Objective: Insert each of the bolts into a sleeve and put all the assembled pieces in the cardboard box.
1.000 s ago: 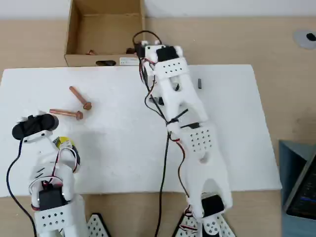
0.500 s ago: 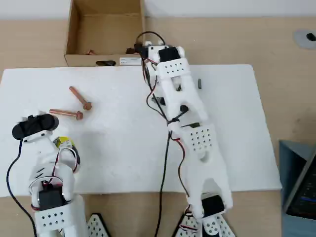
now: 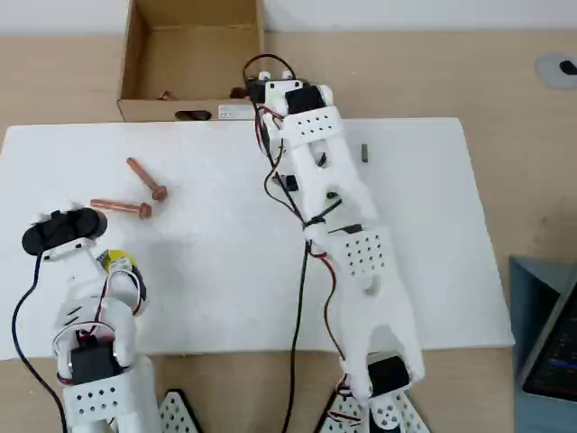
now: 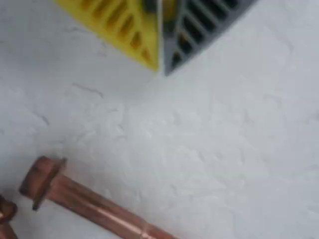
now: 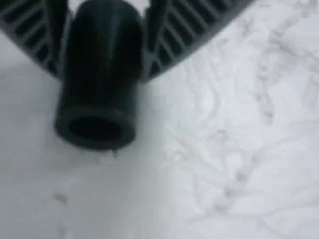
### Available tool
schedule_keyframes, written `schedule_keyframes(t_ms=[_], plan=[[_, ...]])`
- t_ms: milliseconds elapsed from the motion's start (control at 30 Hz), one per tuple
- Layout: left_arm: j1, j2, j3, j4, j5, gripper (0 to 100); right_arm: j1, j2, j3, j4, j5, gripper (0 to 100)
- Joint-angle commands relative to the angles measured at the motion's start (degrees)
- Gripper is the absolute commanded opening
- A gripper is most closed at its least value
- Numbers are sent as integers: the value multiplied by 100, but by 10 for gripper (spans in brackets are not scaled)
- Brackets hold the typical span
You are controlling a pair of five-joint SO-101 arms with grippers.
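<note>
Two bolts point(image 3: 122, 207) are lying loose on the white mat point(image 3: 225, 289) that is covering the desk point(image 3: 505, 81). Their heads are close together, just ahead of the left gripper point(image 4: 160, 67), whose jaws are resting together with nothing between them. We are counting one sleeve point(image 5: 94, 109) clamped in the jaws of the right gripper point(image 5: 102, 64), its open bore showing over the mat. One spare sleeve point(image 3: 365, 152) is lying beside the right arm, and a dark piece under that arm is something we are not managing to identify. Inside the cardboard box point(image 3: 131, 63) we are making out at least two coppery pieces against the near wall, partly hidden. We are judging the step in hand to be bolt pickup: the left jaws are needing to part, straddle one shaft near its head and leave the plain end free. We are advising a level hold, bore and shaft on one line, and a slow push, since any tilt is likely jamming the tip on the rim.
</note>
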Motion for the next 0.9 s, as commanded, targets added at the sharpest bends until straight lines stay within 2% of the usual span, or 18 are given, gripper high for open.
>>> schedule_keyframes(t_ms=[0, 367, 867], plan=[[-9, -22, 44, -88, 0, 3, -84, -31, 40, -26, 0, 11], [-9, -22, 44, -88, -18, 3, -92, -435, -857, 404, 0, 9], [0, -22, 44, -105, -26, 3, -207, -3222, -945, 413, 202, 9]])
